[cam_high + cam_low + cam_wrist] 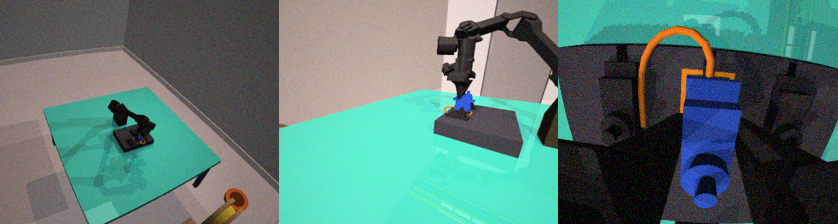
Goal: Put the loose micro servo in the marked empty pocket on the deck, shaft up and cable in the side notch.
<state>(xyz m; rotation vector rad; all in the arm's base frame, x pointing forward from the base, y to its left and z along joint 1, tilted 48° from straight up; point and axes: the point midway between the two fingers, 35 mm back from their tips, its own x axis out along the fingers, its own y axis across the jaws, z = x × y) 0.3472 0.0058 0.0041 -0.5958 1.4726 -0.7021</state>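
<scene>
The blue micro servo (139, 138) (464, 102) (710, 137) is upright, its output shaft pointing up. My gripper (461, 97) (712, 125) is shut on it. The servo is over the orange-outlined pocket (683, 92) near one edge of the dark deck (125, 147) (485, 137) (580, 75). Its ears stand clearly above the deck in the exterior view. Its lower end is hidden behind a dark servo, so whether it is inside the pocket cannot be told. The orange cable (677, 31) (445, 109) loops out from its far end and back; the side notch is mostly hidden.
Dark servos (620, 100) (794, 102) sit on the deck on both sides of the pocket. The deck stands on the green table (172, 144) (365, 154), beside the arm's base (120, 119). An orange and yellow object (225, 216) is beyond the table's edge.
</scene>
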